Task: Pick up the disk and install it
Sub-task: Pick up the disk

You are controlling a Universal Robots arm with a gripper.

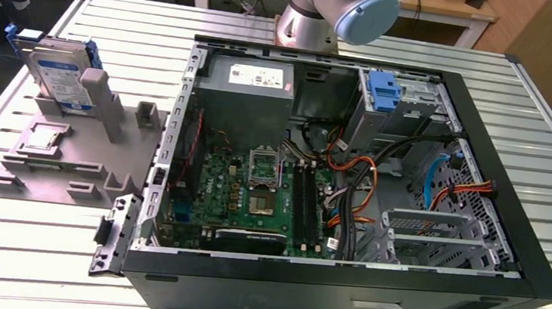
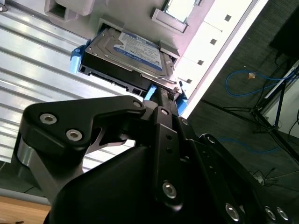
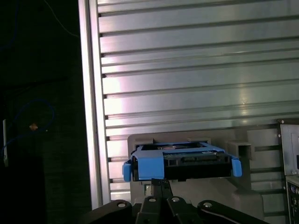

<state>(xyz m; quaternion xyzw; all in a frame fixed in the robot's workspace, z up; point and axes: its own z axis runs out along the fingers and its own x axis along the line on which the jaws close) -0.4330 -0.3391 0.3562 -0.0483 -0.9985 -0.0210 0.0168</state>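
The disk (image 1: 64, 73) is a silver-grey drive with a white-and-blue label in a bright blue bracket. It stands on edge in a grey holder (image 1: 63, 153) at the exterior view's left, beside the open computer case (image 1: 356, 170). In both wrist views my black gripper (image 3: 161, 183) (image 2: 164, 93) sits right at the disk's (image 3: 180, 161) (image 2: 126, 53) blue bracket edge. Its jaws look shut together, tips against the bracket. They do not pinch the bracket.
Inside the case are a motherboard (image 1: 252, 190), a grey power supply (image 1: 253, 76), orange and black cables (image 1: 354, 185) and a drive bay with a bare blue clip (image 1: 385, 89). The arm's base (image 1: 331, 12) stands behind the case. The ribbed metal table's edge (image 3: 91, 116) lies beyond the holder.
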